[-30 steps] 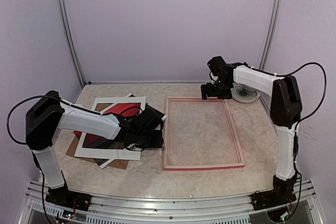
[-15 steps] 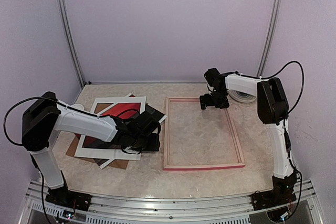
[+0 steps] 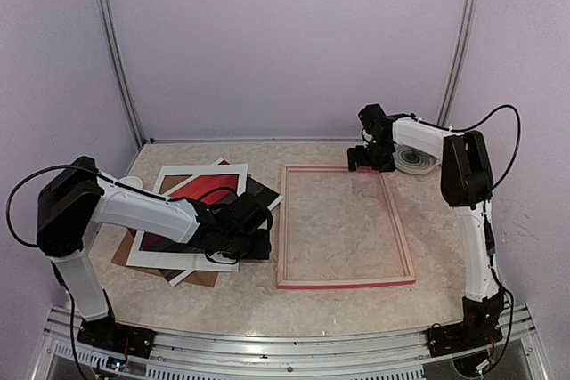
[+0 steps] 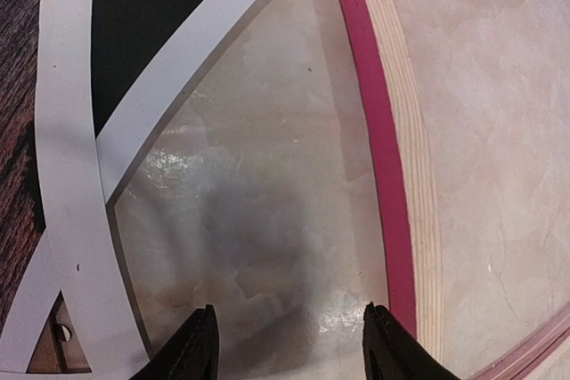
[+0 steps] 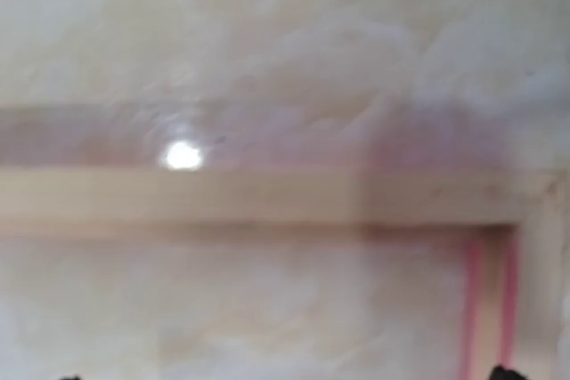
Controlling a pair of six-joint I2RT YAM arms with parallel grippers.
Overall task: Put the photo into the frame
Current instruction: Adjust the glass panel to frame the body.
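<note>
**A:** Two white mats (image 3: 214, 169) lie askew on the left. The photo (image 3: 207, 187) is under them, with red showing through the windows. A brown board (image 3: 203, 278) is at the bottom of the pile.

**B:** Frame?

**A:** The frame (image 3: 347, 282) lies flat on the table (image 3: 445, 229), centre-right, pale wood up and pink on the edges. Bare tabletop shows inside it.

**B:** Anything crowding it?

**A:** A round white thing (image 3: 416, 160) sits just beyond the far right corner. The pile's right corner comes near the left rail, but I can't tell if they touch.

**B:** Left arm?

**A:** It's low and reaches across the pile. The left gripper (image 3: 258, 242) is over the bare strip between the mats and the frame's left rail. In the wrist view the fingers (image 4: 200, 349) are spread, tabletop shows between them, and the pink edge runs just to their right.

**B:** Right?

**A:** It's stretched far out, elbow high. The right gripper (image 3: 361, 162) points down at the frame's far rail, near the far right corner. The wrist view is blurred. Two dark tips just show at the bottom edge, wide apart, so it reads as spread. The pale rail and the corner are below it.
</note>
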